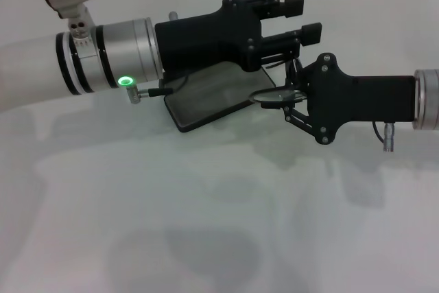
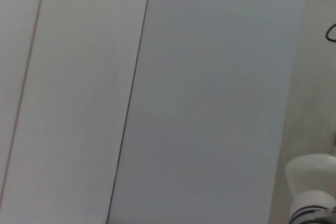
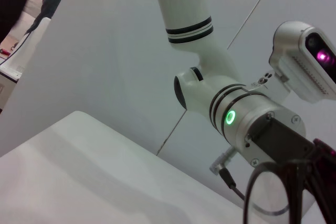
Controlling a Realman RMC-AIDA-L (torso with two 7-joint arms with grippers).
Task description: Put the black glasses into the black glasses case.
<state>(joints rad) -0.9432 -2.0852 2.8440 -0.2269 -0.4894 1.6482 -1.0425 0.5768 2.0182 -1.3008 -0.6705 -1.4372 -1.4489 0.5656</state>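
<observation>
Glasses [image 1: 276,94]: one pair, centre of the head view, clamped in the right gripper [image 1: 291,97] at the right edge of one open case [image 1: 206,104] lying on the table [image 1: 219,224]. From left: left gripper [image 1: 291,18], fingers parted and empty, above the case; then case, glasses, right gripper.

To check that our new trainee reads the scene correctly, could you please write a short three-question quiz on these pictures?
1. True or false: the case on the table is closed.
2. Which one grips the glasses: A, the left end effector, or B, the right end effector?
3. Fill in: the light on the left arm glows ___.

Key: 1 false, it lies open; 2 B; 3 green.
</observation>
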